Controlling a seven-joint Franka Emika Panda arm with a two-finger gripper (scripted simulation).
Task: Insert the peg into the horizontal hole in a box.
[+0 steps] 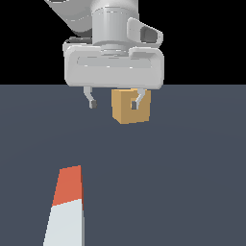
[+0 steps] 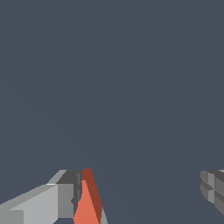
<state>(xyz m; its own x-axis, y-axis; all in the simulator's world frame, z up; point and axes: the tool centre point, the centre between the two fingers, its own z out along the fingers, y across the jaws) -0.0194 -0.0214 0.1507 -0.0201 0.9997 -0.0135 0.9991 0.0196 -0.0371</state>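
The peg (image 1: 66, 211) lies flat on the dark floor (image 1: 182, 182) at about 7 o'clock in the exterior view, red-orange end pointing up-frame toward the box (image 1: 130, 106), white remainder running off the lower edge. You have not lifted it: nothing is between the fingers. The gripper (image 1: 114, 102) hangs high at 12 o'clock, jaws spread wide and empty, one fingertip (image 1: 92, 103) clear to the exterior view's left of the box and the other overlapping the box's front face (whether it touches or merely passes in front cannot be told). No hole shows on that face, partly masked by the finger.

In the wrist view the peg's red end (image 2: 89, 201) appears just beside one finger (image 2: 48, 203), with the other finger (image 2: 213, 186) well apart from it, so the open span is wider than the bar.

Judged from this, no stage of the task is complete. Left for you: close on the peg, raise it, level it with the hole, and push it in.
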